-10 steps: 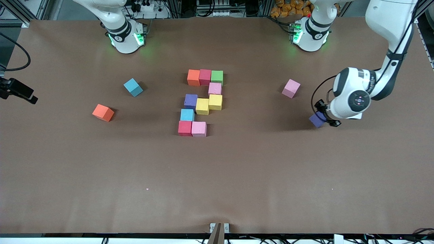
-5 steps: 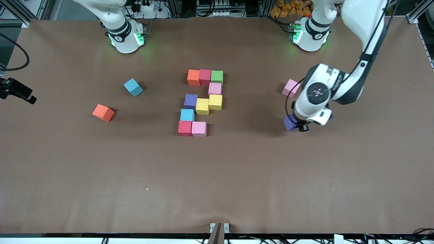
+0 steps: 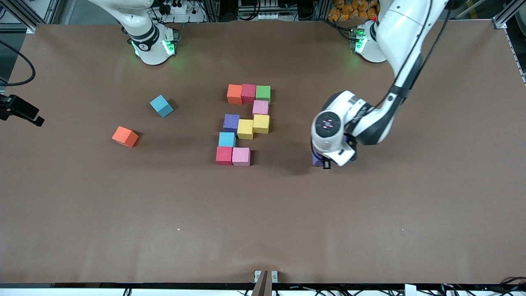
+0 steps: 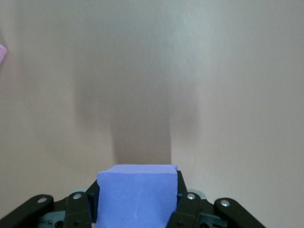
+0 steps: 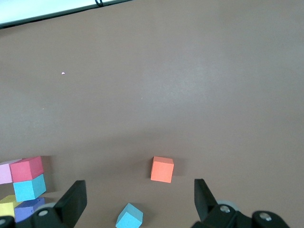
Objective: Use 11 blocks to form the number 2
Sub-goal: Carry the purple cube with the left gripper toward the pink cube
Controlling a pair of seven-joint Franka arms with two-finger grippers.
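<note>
My left gripper [image 3: 320,160] is shut on a purple block [image 4: 137,194], whose edge shows under the wrist [image 3: 315,158], held low over bare table beside the figure, toward the left arm's end. The partly built number 2 [image 3: 245,129] lies mid-table. Its farthest row is orange [image 3: 234,94], red [image 3: 248,93] and green [image 3: 263,93]. A pink block [image 3: 260,107] follows, then purple and two yellow, a light blue [image 3: 227,139], and red [image 3: 224,156] with pink [image 3: 241,156] nearest the camera. My right gripper [image 5: 138,188] waits open, high above the table.
A loose light blue block [image 3: 161,106] and a loose orange block [image 3: 125,137] lie toward the right arm's end; both show in the right wrist view, light blue block [image 5: 129,217] and orange block [image 5: 162,169]. A pink sliver [image 4: 2,53] shows at the left wrist view's edge.
The left arm has carried the purple block from its own end of the table toward the figure. Its wrist now covers the loose pink block seen earlier. The right arm has not moved.
</note>
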